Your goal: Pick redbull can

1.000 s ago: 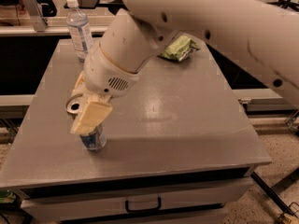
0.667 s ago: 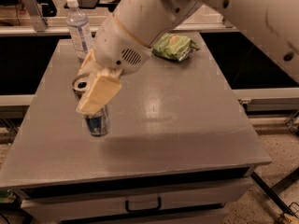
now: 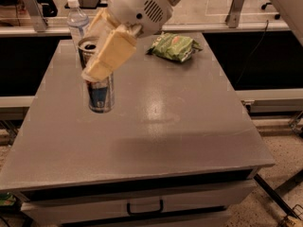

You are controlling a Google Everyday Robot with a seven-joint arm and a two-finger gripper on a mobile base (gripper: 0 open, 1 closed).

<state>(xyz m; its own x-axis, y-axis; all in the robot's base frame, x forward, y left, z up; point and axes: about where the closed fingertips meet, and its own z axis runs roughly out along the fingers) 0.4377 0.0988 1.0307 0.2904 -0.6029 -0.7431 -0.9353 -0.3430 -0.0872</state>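
The redbull can [image 3: 100, 96] is a slim silver can with blue panels and a shiny top with a pull-tab hole. It hangs upright over the left part of the grey table [image 3: 180, 126]. My gripper [image 3: 96, 72] reaches down from the upper middle and is shut on the can's upper half. A cream finger [image 3: 111, 51] covers the can's front side. The can's bottom seems to be a little above the table top.
A clear plastic bottle [image 3: 76, 23] with a white cap stands at the table's back left, just behind the can. A green snack bag [image 3: 174, 46] lies at the back right. A drawer with a handle [image 3: 144, 207] is below the table's front edge.
The gripper, shut on the can, has risen and moved away from the table's front edge, taking the can up off the table top.
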